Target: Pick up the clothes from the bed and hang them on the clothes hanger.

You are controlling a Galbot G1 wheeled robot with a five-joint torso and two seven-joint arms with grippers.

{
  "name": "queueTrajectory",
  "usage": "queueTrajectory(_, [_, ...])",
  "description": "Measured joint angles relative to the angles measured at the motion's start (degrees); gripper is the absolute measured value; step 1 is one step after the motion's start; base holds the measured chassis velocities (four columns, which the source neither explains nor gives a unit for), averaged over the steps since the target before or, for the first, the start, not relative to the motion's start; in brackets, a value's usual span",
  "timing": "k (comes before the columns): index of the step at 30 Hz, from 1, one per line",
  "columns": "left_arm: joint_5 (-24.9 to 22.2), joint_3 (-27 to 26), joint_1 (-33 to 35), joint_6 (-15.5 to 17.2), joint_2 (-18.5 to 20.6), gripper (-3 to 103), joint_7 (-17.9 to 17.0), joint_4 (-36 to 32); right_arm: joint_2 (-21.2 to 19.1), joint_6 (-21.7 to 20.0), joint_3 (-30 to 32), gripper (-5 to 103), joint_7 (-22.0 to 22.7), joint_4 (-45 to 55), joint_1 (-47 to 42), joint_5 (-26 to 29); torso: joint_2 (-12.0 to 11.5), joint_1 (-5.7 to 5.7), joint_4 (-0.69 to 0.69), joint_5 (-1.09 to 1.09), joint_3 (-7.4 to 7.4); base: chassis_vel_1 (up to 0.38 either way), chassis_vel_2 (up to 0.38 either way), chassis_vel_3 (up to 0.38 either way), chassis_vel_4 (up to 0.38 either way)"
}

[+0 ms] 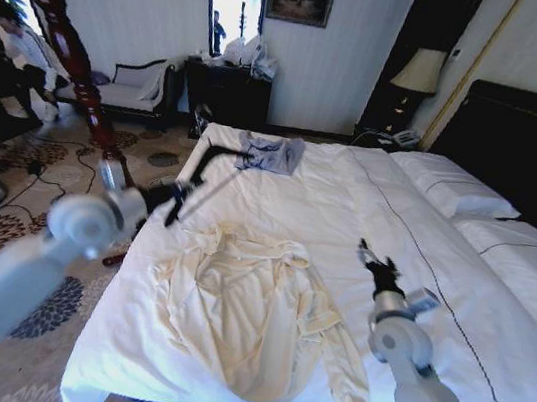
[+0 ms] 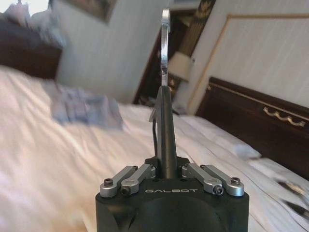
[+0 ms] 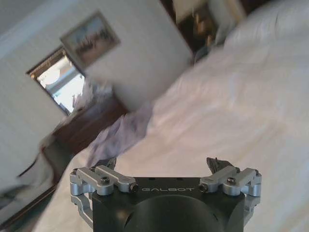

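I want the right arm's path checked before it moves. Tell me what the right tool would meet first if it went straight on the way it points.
The right tool hangs open above the bed, aimed toward the far end. Its line seems to run over bare sheet to the blue-grey garment; depth is unclear.

Cream robe-like clothes (image 1: 256, 320) lie crumpled, sleeves spread, near the foot of the white-sheeted bed (image 1: 422, 254); the black clothes hanger (image 1: 203, 176), apparently tilted, hangs above the bed's left edge.
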Motion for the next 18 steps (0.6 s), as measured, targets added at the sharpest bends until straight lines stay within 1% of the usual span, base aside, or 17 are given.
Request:
queueTrajectory(1, [0.0,0.0,0.0,0.0,0.0,17,0.0,0.0,0.0,0.0,0.0,100,0.0,0.0,0.0,0.0,0.0,0.0,0.0,0.0,0.0,0.0,0.0,0.0,0.0])
queueTrajectory(3, [0.5,0.1,4.0,0.1,-2.7,17,0.3,0.2,-0.2,-1.5,-3.4,100,1.8,-0.9,2.8,3.2,0.0,0.0,0.01,0.01,0.0,0.0,0.0,0.0,0.0])
queueTrajectory(4, [0.5,0.1,5.4,0.3,-3.7,17,0.4,0.4,-0.3,-2.0,-5.2,100,2.2,-1.5,3.8,3.7,0.0,0.0,0.01,0.01,0.0,0.0,0.0,0.0,0.0])
queueTrajectory(5, [1.0,0.3,7.1,0.5,-4.7,17,0.6,0.6,-0.3,-2.4,-6.8,100,2.6,-2.4,4.7,3.8,0.0,0.01,0.0,0.0,0.0,0.0,0.0,0.0,0.0])
queueTrajectory(7, [1.4,0.4,8.0,0.5,-5.2,17,0.8,0.8,-0.3,-2.5,-7.8,100,2.7,-3.1,5.1,3.8,0.0,0.01,0.01,-0.02,0.0,0.0,0.0,0.0,0.0])
queueTrajectory(9, [3.5,0.9,11.2,0.3,-6.6,17,1.9,0.9,-0.1,-2.8,-11.5,100,2.8,-5.8,6.7,3.3,0.0,0.0,0.01,0.01,0.0,0.0,0.0,0.0,0.0])
queueTrajectory(10, [3.5,0.9,11.2,0.3,-6.6,17,1.9,0.9,-0.1,-2.8,-11.5,100,2.8,-5.8,6.7,3.3,0.0,0.0,0.01,0.01,0.0,0.0,0.0,0.0,0.0])
queueTrajectory(12, [4.2,1.3,13.2,-0.1,-7.5,17,2.2,0.2,0.8,-2.8,-13.8,100,2.8,-8.2,8.1,2.4,0.0,0.01,0.01,0.0,0.01,0.0,0.0,0.0,0.0])
queueTrajectory(13, [3.9,1.3,13.7,-0.3,-7.6,17,2.2,-0.7,1.5,-2.8,-14.7,100,2.7,-9.0,8.7,1.8,0.0,0.01,0.02,0.0,0.0,0.0,0.0,0.0,0.0])
queueTrajectory(15, [3.4,1.4,13.7,-0.3,-7.6,17,2.2,-1.3,1.8,-2.8,-14.9,100,2.6,-9.3,8.9,1.6,0.0,0.01,0.02,0.01,0.0,0.0,0.0,0.0,0.0])
queueTrajectory(17, [1.9,1.4,13.4,-0.3,-7.0,17,2.7,-2.2,2.1,-2.7,-15.3,100,2.1,-9.7,9.1,0.9,0.0,0.0,-0.01,-0.01,0.0,0.0,0.0,0.0,0.0])
queueTrajectory(18, [1.1,1.4,12.9,-0.7,-6.2,17,3.8,-2.2,2.2,-2.6,-15.6,100,1.8,-9.9,9.2,0.6,0.0,0.0,-0.01,0.01,0.0,0.0,0.0,0.0,0.0])
